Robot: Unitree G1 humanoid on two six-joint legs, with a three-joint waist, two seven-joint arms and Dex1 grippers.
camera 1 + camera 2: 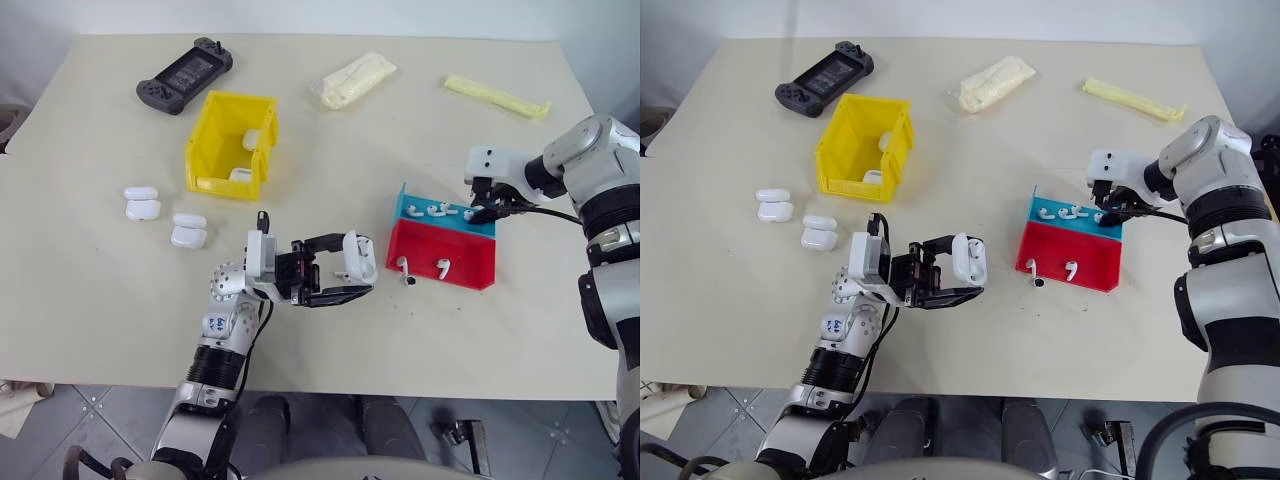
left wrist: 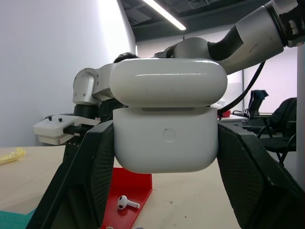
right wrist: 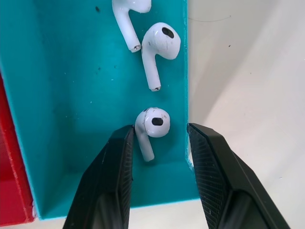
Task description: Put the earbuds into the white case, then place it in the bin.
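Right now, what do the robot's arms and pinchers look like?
Both arms are shiny silver-grey metal with black joint bands and black cables. The left gripper and right gripper each have two flat black fingers on a white wrist block. A small blue sticker sits on the left forearm.

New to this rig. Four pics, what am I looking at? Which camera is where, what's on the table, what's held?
It is a two-armed humanoid robot at a cream table. The two wide pictures come from its head, looking down over its arms. The other two come from cameras on its wrists.

The left pincer is shut on a white case with its lid up. The right pincer reaches into the blue tray, its fingers on either side of one earbud, with the tray's wall also between them; it has not closed on it.

Also on the table: a yellow bin, a red tray, two spare cases, a game controller and two wrapped packets.
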